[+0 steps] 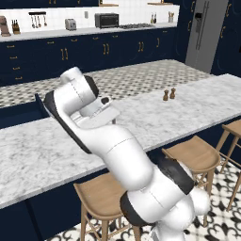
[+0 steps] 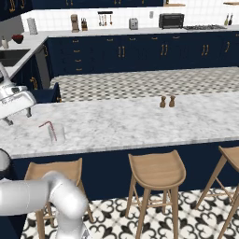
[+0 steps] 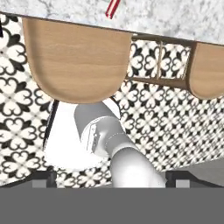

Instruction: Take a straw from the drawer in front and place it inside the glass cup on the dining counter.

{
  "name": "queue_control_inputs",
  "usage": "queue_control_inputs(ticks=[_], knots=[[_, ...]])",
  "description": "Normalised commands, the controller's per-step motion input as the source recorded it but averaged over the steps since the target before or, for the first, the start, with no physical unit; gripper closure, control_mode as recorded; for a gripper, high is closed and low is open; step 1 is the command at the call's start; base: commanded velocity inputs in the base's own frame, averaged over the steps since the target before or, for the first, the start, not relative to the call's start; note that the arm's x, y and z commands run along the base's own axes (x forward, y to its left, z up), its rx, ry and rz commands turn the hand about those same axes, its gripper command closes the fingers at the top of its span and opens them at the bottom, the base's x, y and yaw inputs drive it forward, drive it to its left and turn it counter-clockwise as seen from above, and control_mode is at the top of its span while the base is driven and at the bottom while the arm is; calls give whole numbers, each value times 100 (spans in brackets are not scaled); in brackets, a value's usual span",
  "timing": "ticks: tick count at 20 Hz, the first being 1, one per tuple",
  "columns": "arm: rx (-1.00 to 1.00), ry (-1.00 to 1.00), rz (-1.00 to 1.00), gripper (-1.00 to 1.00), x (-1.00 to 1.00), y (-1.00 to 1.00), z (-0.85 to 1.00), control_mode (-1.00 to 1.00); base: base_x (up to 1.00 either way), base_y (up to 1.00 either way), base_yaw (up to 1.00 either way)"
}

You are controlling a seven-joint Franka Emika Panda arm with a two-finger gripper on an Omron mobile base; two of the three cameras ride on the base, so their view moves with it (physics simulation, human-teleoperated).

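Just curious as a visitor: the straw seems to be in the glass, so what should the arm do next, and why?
Probably draw the pincer up and away. The straw seems to stand in the glass cup on the dining counter, and the pincer is open, holding nothing.

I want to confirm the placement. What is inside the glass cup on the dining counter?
The red-pink straw stands tilted inside the glass cup on the dining counter, its bent top leaning out leftward. Nothing else is visible inside.
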Motion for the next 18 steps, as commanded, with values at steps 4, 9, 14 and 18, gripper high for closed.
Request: queue_control_inputs(ticks=[4,9,14,18], knots=[[19,-24,-3,-100,-100,-56,19,-100,0,0,0],[6,-23,-4,-100,-87,-68,0,-100,0,0,0],[0,-20,-1,-100,-43,-70,0,-100,0,0,0],[0,-12,-2,-100,-8,-52,0,-100,0,0,0]])
